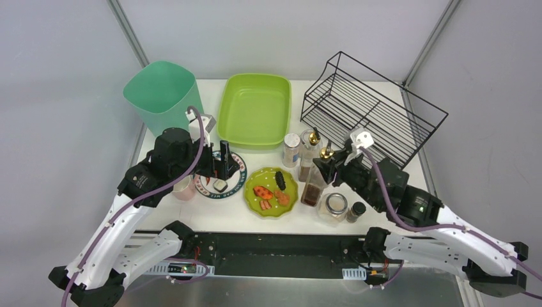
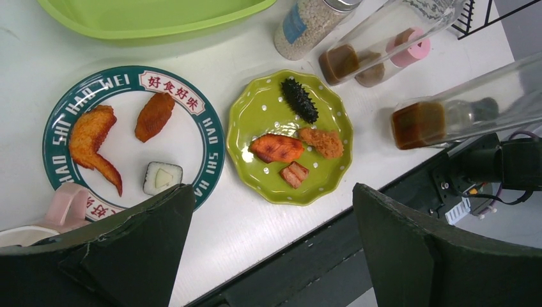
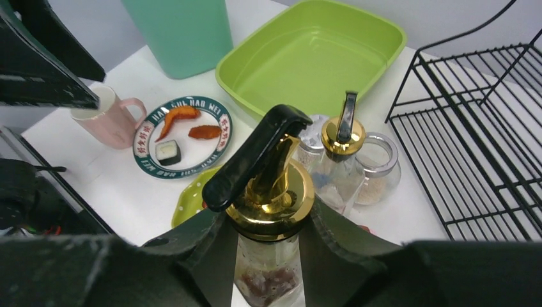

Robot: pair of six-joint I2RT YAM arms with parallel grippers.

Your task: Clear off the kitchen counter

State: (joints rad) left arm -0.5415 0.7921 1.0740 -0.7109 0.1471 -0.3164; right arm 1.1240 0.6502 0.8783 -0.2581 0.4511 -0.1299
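The white kitchen counter (image 1: 192, 214) carries dishes and bottles. My right gripper (image 1: 325, 169) (image 3: 268, 246) is shut on the neck of a glass sauce bottle (image 1: 312, 188) (image 3: 271, 195) with a gold cap, a black spout and dark sauce in its base, just right of the green plate (image 1: 287, 182). Its base is clear of the counter. My left gripper (image 1: 222, 167) (image 2: 271, 246) hangs open and empty over the near edge of a teal-rimmed white plate (image 1: 240, 174) (image 2: 57, 121) holding a chicken wing, a fried piece and a sushi roll.
A lime-green tub (image 1: 254, 109) and a teal bin (image 1: 163, 96) stand at the back, a black wire rack (image 1: 374, 112) at back right. A pink mug (image 1: 184, 188) sits left of the white plate. Spice jars (image 1: 291, 149), another gold-capped bottle (image 1: 313, 142) and a glass jar (image 1: 333, 206) crowd the right gripper.
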